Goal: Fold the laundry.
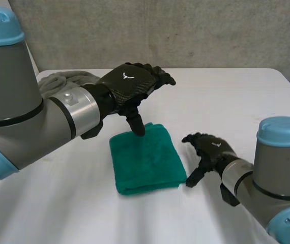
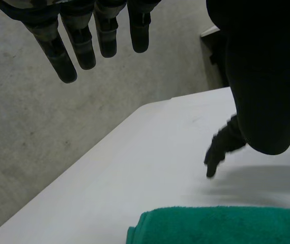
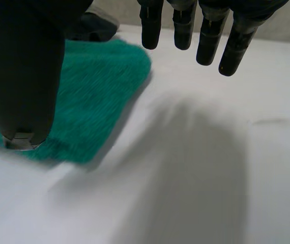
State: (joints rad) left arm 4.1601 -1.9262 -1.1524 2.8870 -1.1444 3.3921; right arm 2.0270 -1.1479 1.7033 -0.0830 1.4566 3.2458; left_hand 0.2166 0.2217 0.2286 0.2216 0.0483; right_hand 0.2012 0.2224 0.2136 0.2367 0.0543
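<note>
Nearest, at the right, the right hand point(image 1: 212, 148) hovers low over the white worktop point(image 1: 247, 101), just beside the near right corner of the towel. Its fingers point(image 3: 183, 28) are spread apart and nearly straight, holding nothing, and its thumb point(image 3: 23, 76) points down by the towel's edge. The green towel point(image 1: 146, 161) lies folded into a thick rectangle in the middle of the worktop, flat, with its folded edges stacked along the near side. Beyond it, the left hand point(image 1: 129, 84) is raised above the towel's far edge, back of the hand up. Its fingers point(image 2: 84, 46) are straight and slightly apart, gripping nothing, while its thumb point(image 1: 136, 124) points down at the far edge of the cloth. Whether the thumb tip touches the towel cannot be told. A grey concrete wall point(image 1: 185, 30) stands behind the worktop.
</note>
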